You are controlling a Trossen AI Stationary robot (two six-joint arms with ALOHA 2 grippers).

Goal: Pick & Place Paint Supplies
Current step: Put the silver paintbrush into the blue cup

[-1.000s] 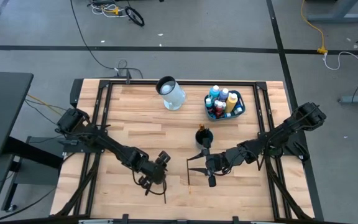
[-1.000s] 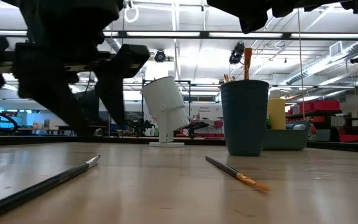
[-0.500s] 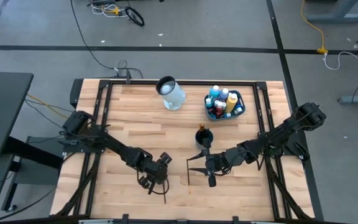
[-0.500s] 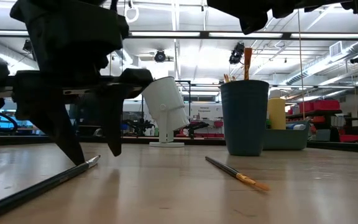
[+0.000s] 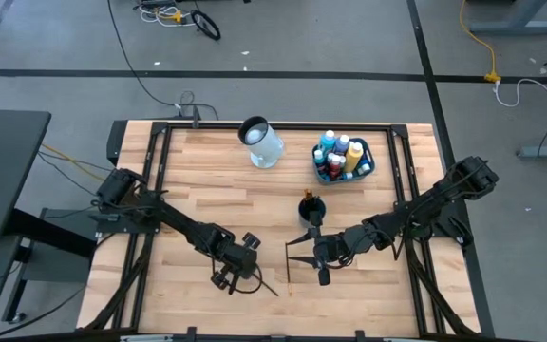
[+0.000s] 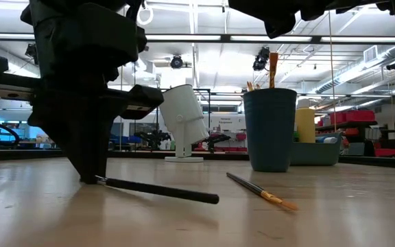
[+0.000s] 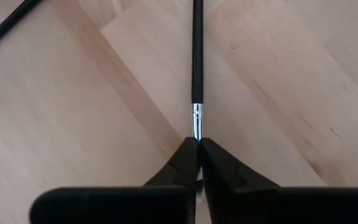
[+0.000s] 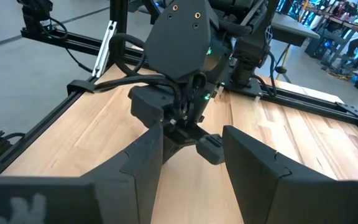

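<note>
Item: black paintbrush (image 7: 197, 59), tilted, handle end off worktop (image 5: 207, 195), front-centre. Your left gripper (image 7: 197, 147) is clamped on its ferrule end. Your right gripper (image 8: 191, 140): fingers apart, holding nothing, waits nr dark blue cup (image 5: 311, 206).

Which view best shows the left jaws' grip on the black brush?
The left wrist view: the left gripper is shut on the black brush at its metal ferrule. The low view shows the brush's far end raised off the table. The high view shows it small; the right wrist view doesn't show it.
</note>
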